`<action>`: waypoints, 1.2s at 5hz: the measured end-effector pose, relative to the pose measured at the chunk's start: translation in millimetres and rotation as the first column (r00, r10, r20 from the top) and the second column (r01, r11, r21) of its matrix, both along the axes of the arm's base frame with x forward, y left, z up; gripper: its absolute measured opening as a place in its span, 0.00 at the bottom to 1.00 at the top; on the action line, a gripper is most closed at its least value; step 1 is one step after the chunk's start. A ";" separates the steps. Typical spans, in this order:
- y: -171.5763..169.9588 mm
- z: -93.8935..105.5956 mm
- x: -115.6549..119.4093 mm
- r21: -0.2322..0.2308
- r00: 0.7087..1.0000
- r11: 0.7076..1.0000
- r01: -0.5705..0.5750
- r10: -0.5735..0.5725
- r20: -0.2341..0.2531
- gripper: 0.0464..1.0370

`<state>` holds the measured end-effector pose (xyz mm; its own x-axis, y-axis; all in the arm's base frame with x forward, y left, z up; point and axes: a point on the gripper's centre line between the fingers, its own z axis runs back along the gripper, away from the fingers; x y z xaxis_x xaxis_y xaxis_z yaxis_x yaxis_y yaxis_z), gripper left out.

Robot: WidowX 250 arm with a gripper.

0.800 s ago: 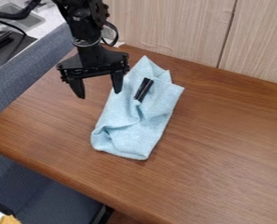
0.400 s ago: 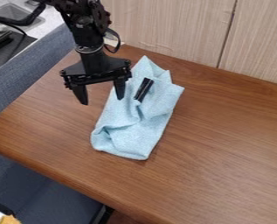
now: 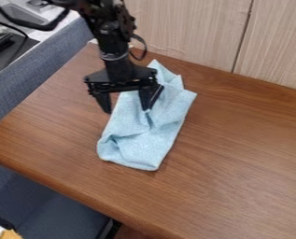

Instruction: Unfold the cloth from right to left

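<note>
The wooden table (image 3: 243,158) takes up most of the frame, running out of it at the right and at the bottom. Pale wood-grained panels (image 3: 187,28) stand behind it along the top, cut off by the upper edge, with a dark seam between two of them. A blue-grey fabric surface (image 3: 47,70) slants down the left side, and a darker blue one (image 3: 44,205) fills the lower left, partly hidden beneath the table.

The black arm (image 3: 116,42) comes in from the upper left, its upper part cut off by the top edge. The light blue cloth (image 3: 144,144) lies on the table, at the frame's centre, bunched and folded over itself; its inner layers are hidden, and part of its upper left is covered by the gripper (image 3: 126,110). The gripper hangs above the centre of the frame, to the left, its fingers spread wide with nothing grasped between them. One finger is in front of the cloth; whether it touches cannot be told.

At the upper left are a sink (image 3: 19,14) and a dark appliance (image 3: 8,52), both cut off. A slim black object (image 3: 156,96) lies on the cloth, partly hidden behind the right-hand finger.
</note>
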<state>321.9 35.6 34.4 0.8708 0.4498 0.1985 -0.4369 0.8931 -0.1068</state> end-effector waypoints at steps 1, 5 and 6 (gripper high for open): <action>-5.2 -10.3 3.6 -0.005 0.999 0.999 0.034 -0.034 -0.037 0.96; 4.3 -17.3 0.1 0.027 0.998 0.999 -0.032 0.034 -0.057 0.11; 5.5 -17.6 -0.6 0.020 0.998 0.999 -0.032 0.033 -0.058 0.01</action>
<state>321.4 41.2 16.7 0.8663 0.4742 0.1572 -0.4703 0.8802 -0.0635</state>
